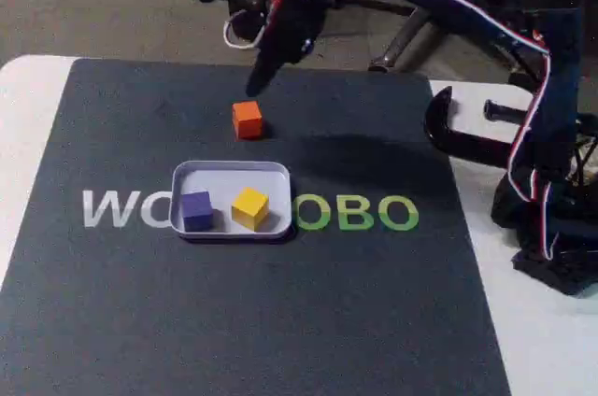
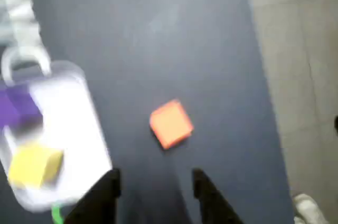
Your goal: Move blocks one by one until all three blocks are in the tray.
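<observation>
The orange block (image 1: 248,120) (image 2: 170,123) lies alone on the dark mat, just behind the tray in the fixed view. The pale tray (image 1: 231,166) (image 2: 74,113) holds the purple-blue block (image 1: 196,210) (image 2: 18,106) and the yellow block (image 1: 250,207) (image 2: 34,165) side by side. My gripper (image 1: 252,88) (image 2: 156,176) hangs above and slightly behind the orange block. In the wrist view its two dark fingers stand apart with nothing between them, the orange block just ahead of the gap.
A dark mat (image 1: 280,321) with white and green lettering covers the white table (image 1: 551,349). A black clamp (image 1: 467,134) and the arm's base (image 1: 551,228) stand at the right. Floor and cables lie behind the mat's far edge.
</observation>
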`<control>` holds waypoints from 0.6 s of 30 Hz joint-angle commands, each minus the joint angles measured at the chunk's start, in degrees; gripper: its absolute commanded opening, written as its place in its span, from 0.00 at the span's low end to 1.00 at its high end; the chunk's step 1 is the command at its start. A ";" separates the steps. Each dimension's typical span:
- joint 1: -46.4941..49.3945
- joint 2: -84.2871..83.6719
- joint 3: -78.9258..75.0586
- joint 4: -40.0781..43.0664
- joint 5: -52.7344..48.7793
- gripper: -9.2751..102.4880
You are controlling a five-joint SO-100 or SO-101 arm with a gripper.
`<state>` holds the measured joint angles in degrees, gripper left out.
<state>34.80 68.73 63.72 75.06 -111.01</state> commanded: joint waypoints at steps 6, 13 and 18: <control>-0.70 7.12 8.79 -5.63 -3.25 0.20; 1.05 10.99 21.53 -15.73 -9.58 0.21; 2.55 10.72 22.94 -17.84 -16.35 0.21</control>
<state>36.91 76.03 86.48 58.89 -124.45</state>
